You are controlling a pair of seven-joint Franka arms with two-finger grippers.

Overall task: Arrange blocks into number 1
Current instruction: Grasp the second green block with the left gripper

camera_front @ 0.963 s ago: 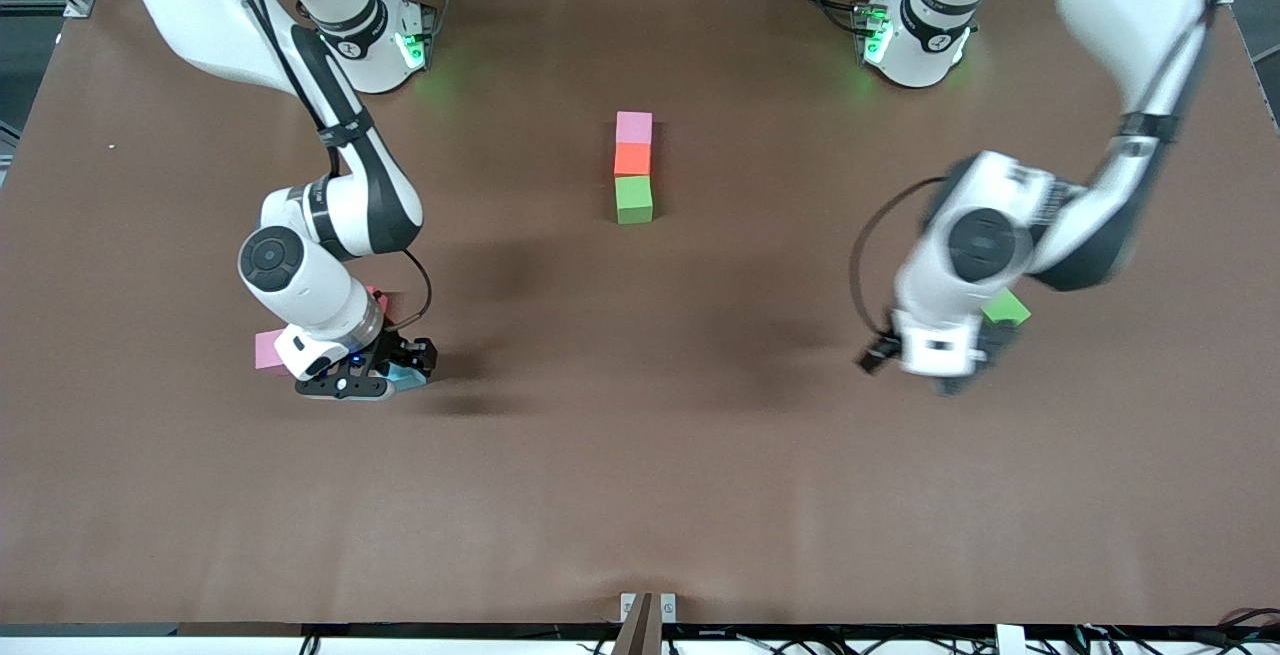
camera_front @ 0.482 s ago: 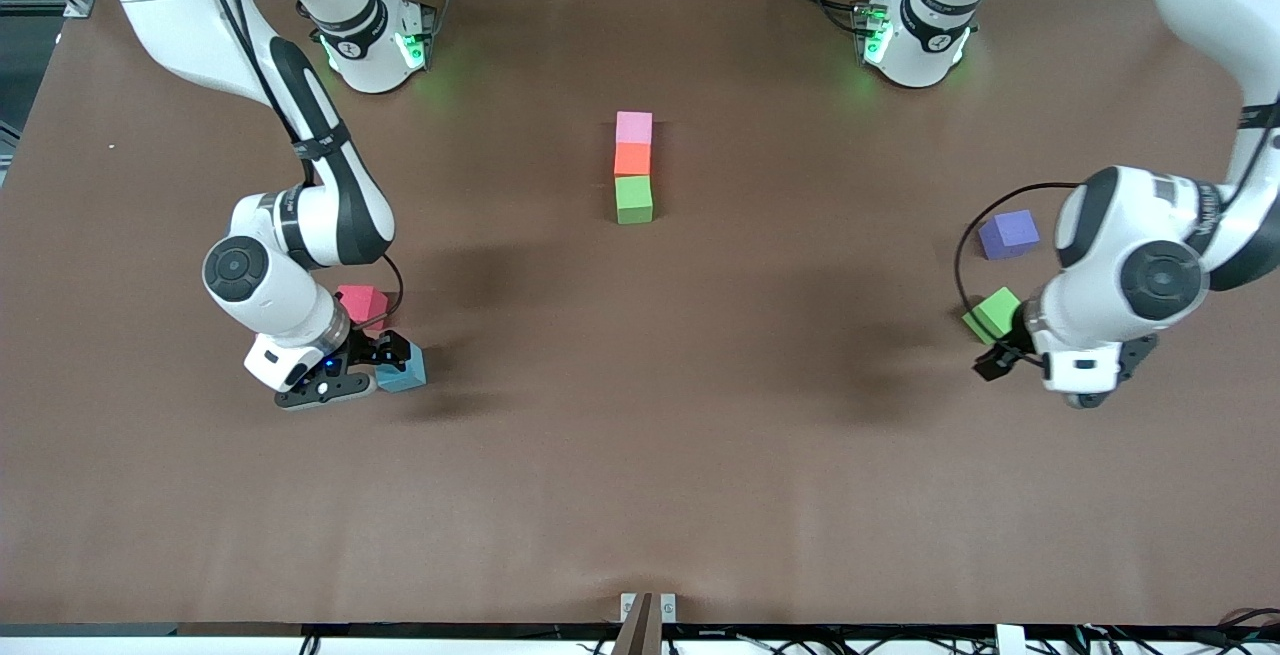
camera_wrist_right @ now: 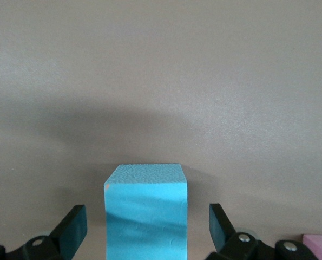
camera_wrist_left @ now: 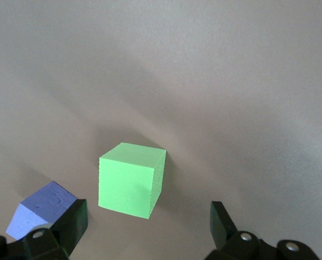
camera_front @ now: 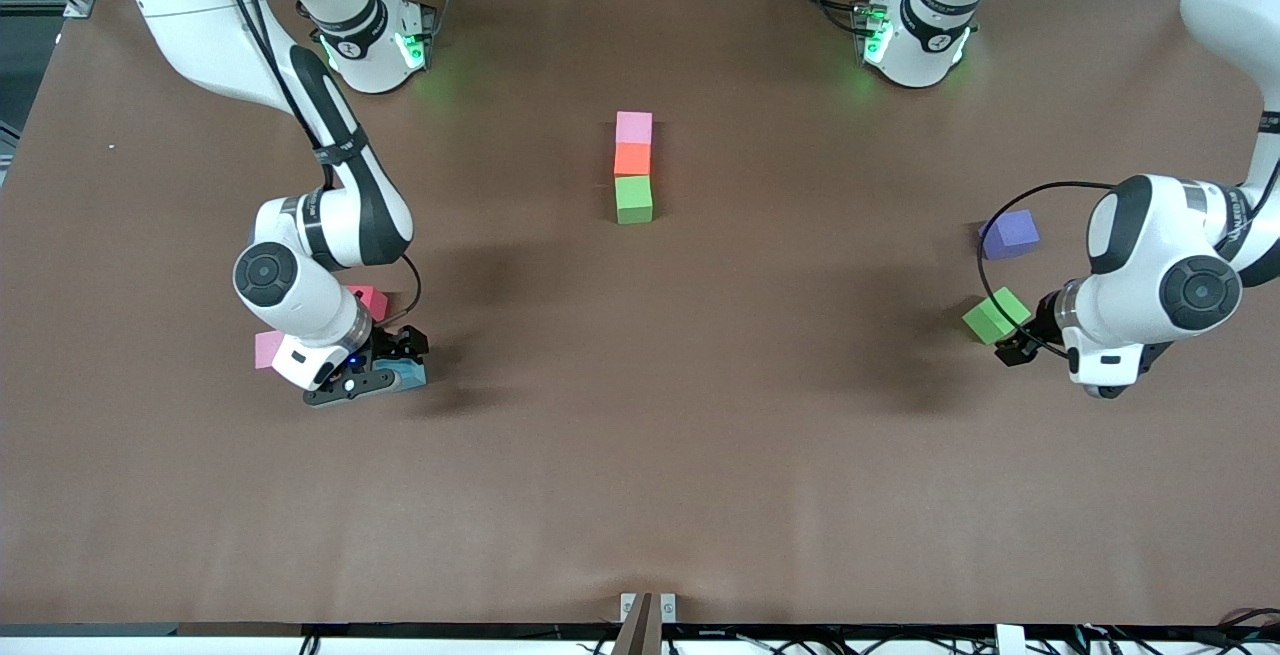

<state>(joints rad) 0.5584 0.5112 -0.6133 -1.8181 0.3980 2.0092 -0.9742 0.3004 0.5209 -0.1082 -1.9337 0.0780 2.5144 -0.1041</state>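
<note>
Blocks are lying in three groups on a brown table (camera_front: 640, 455) as two Franka arms are working at its ends. At mid-table, a pink block (camera_front: 633, 127), an orange block (camera_front: 632, 159) and a green block (camera_front: 633, 200) are sitting edge to edge in a straight line, pink nearest the robots' bases and green nearest the front camera.

Toward the right arm's end, the right gripper (camera_front: 392, 372) is reaching down low around a sky-blue block (camera_wrist_right: 146, 211); its fingers (camera_wrist_right: 74, 227) are standing spread on either side of the cube with a gap showing on each side, so it is released and grasping nothing. A red block (camera_front: 368, 299) and a second pink block (camera_front: 267, 348) are lying just beside that wrist, partly hidden by it.

Toward the left arm's end, the left gripper (camera_wrist_left: 147, 230) is hanging with its fingers (camera_wrist_left: 221, 222) spread wide and empty, just beside a second green block (camera_wrist_left: 131, 179) that is resting on the table. A purple block (camera_front: 1008, 234) is lying near that cube, farther from the front camera.
</note>
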